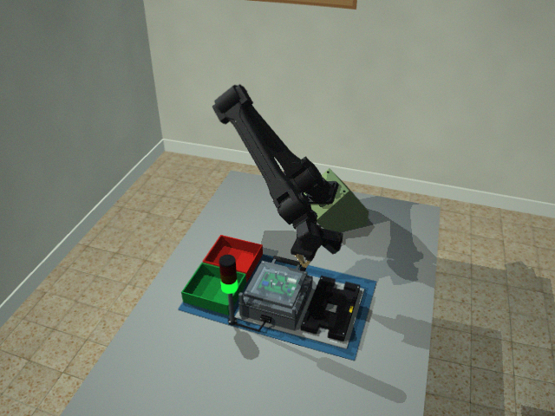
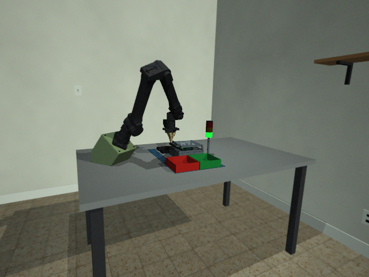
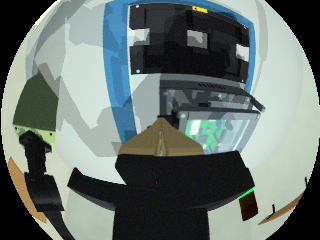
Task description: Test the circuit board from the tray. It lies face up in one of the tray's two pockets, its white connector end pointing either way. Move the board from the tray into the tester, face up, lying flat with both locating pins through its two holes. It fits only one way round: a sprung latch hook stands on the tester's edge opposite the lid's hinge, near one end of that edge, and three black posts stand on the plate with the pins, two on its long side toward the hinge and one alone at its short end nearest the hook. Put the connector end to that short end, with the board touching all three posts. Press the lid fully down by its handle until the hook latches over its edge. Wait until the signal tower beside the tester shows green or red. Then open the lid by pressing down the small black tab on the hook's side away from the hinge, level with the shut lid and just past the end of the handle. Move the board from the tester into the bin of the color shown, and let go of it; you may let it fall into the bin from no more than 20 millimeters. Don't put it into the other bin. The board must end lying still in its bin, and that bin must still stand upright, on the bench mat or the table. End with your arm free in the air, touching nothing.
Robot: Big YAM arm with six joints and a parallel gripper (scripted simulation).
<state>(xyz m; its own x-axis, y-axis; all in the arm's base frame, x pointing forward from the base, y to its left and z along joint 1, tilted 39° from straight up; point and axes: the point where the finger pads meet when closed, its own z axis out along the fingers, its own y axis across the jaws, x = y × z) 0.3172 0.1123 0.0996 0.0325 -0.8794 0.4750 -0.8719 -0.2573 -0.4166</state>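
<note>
The green circuit board [image 1: 281, 282] [image 3: 215, 130] lies in the tester [image 1: 269, 308] [image 2: 183, 151] under the shut clear lid [image 1: 259, 286]. The signal tower [image 1: 227, 277] [image 2: 209, 130] beside it shows green. My gripper [image 1: 303, 263] [image 2: 172, 139] [image 3: 161, 122] is shut and empty, its tan fingertips pointing down at the tester's edge on the arm's side, at the corner near the tray. I cannot tell whether the tips touch the latch tab. The handle and hook are hard to make out.
The black tray [image 1: 332, 308] [image 3: 190, 36] stands empty beside the tester on the blue mat [image 1: 365, 286]. The red bin [image 1: 232, 253] [image 2: 181, 164] and green bin [image 1: 206, 289] [image 2: 206, 161] stand side by side beyond the tower. The arm's green base [image 1: 342, 208] [image 2: 108, 152] is behind.
</note>
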